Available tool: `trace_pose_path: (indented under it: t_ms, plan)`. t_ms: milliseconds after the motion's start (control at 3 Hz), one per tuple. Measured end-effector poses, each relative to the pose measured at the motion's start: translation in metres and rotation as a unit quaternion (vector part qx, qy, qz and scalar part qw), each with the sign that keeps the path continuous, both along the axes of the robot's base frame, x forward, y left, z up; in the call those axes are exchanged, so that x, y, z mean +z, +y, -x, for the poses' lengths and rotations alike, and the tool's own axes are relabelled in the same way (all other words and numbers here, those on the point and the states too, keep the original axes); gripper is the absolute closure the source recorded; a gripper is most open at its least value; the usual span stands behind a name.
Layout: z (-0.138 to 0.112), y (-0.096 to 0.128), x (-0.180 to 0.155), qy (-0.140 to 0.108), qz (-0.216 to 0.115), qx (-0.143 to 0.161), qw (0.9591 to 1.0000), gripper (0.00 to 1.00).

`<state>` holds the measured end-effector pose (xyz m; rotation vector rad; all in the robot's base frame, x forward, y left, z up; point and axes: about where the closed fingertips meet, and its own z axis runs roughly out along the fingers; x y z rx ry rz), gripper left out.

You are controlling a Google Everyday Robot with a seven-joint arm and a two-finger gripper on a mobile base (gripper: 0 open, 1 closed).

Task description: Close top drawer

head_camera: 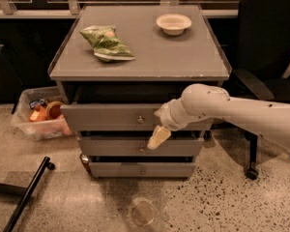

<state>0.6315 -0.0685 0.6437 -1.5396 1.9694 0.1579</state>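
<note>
The top drawer (111, 117) is sitting partly pulled out of the grey cabinet. Its front is standing proud of the two lower drawer fronts (111, 147), and a dark gap is showing between it and the cabinet's top surface (150, 62), so the closing is not yet done.

The end effector (157, 137) is hanging just in front of the drawer front, right of the small round knob (140, 120), and is angling down-left over the seam above the second drawer. It is wide open, and nothing is visibly being grasped. The placement is making sense for a push. The white arm (241, 112) is reaching in from the right so that its wrist is facing the flat panel, and pressing there near the centre is likely to slide the drawer straight in rather than skew it. Actual contact with the panel cannot be confirmed.

On the surface a green snack bag (106, 43) and a pale bowl (174, 23) are resting well back from the front edge, out of the arm's way. A clear plastic bin (26, 127) is sitting on the floor left of the cabinet.
</note>
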Motion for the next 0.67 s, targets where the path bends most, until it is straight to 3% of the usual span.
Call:
trace_pose_path:
  t_ms: [667]
  plan:
    - [0.001, 0.0024, 0.0003, -0.001, 0.0, 0.002, 1.0, 0.0]
